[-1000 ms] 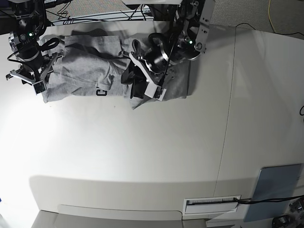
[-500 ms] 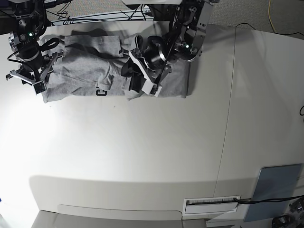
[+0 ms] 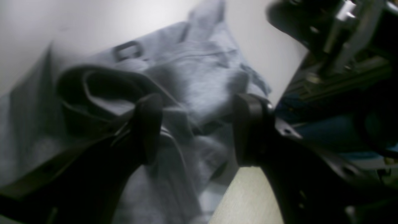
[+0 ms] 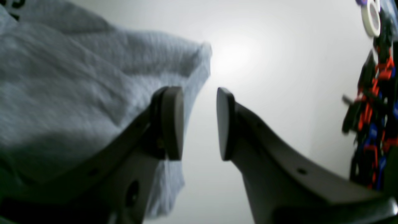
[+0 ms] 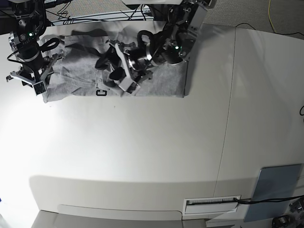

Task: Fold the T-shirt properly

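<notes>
Up at the far edge of the desk (image 5: 142, 152) lies the crumpled grey T-shirt (image 5: 161, 83); the left pincer (image 3: 197, 127) hovers over its middle, released, a fold between its fingers, while the right pincer (image 4: 194, 123), also released and empty, sits at the shirt's end

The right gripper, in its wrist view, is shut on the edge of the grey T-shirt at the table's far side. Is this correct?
Not quite. The right wrist view shows the right gripper open, with bare table between its pads. The T-shirt lies beside and behind one finger, not clamped. The rest holds.
</notes>
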Motion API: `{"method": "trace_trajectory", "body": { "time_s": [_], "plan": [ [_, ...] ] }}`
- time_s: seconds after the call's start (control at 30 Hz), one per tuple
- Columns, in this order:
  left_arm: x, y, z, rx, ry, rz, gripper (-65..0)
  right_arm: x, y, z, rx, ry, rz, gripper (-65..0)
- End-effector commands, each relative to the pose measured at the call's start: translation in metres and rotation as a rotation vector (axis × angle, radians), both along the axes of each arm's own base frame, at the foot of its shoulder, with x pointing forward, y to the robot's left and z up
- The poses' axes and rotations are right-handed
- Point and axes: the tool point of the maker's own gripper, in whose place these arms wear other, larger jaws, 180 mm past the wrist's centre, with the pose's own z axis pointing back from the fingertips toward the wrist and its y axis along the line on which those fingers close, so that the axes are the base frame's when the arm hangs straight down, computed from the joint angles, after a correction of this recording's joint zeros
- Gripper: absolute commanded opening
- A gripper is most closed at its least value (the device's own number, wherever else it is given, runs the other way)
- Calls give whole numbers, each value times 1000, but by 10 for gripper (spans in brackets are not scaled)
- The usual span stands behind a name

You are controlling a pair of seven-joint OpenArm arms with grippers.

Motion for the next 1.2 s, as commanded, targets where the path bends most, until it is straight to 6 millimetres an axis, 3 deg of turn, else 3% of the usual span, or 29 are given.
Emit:
{"method": "trace_trajectory", "body": {
  "time_s": [0.0, 0.3, 0.43, 0.6, 0.73, 0.9, 1.17],
  "plan": [
    [8, -6, 18, -40, -53, 4, -285, 9, -1, 15, -17, -61, 20, -465],
    [39, 12, 21, 40, -153, 46, -285, 0, -7, 7, -34, 2, -14, -443],
    [52, 37, 21, 59, -168, 80, -286, -3, -8, 4, -40, 30, -14, -307],
    [57, 79, 22, 63, -165, 124, -290, -18, -15, -8, 11, 127, -86, -296],
    [50, 114, 25, 116, -197, 176, -312, -16, -35, -7, 117, 88, -161, -296],
    [30, 139, 35, 204, -266, 175, -316, -24, -67, -23, 245, 125, -280, -296],
    [6, 150, 34, 271, -274, 167, -316, -22, -66, -77, 570, 277, -343, -296]
  ]
}}
